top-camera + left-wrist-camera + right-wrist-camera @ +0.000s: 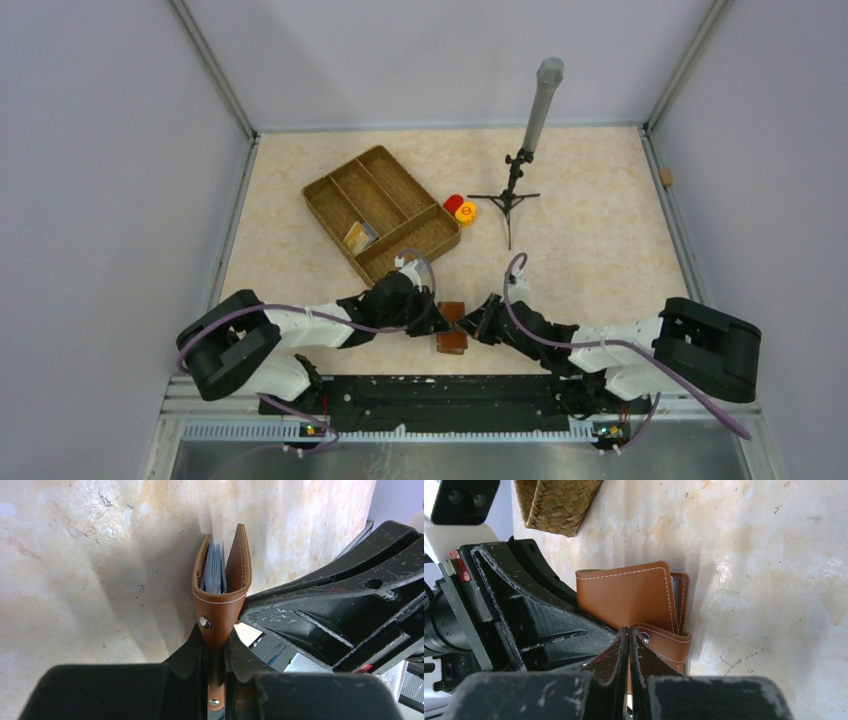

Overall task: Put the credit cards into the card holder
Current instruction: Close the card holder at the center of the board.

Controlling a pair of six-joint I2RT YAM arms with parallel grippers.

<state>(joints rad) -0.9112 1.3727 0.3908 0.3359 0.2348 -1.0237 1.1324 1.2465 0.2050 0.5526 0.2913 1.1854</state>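
The reddish-brown card holder [452, 328] lies near the front edge between my two grippers. In the left wrist view it [222, 605] stands on edge, slightly spread, with pale blue-grey credit cards [214, 572] tucked inside. My left gripper [216, 635] is shut on its snap strap. My right gripper [629, 632] is shut on a thin brown flap of the holder [624, 597], beside the snap. A yellowish-gold card [360, 236] lies in the wicker tray. In the top view the left gripper [435, 318] and right gripper [472, 325] meet at the holder.
The divided wicker tray [330, 192] stands behind the left arm; its corner shows in the right wrist view [556, 502]. A red cap [453, 203] and an orange cap [466, 212] sit beside it. A small tripod with a grey tube [515, 190] stands at back centre.
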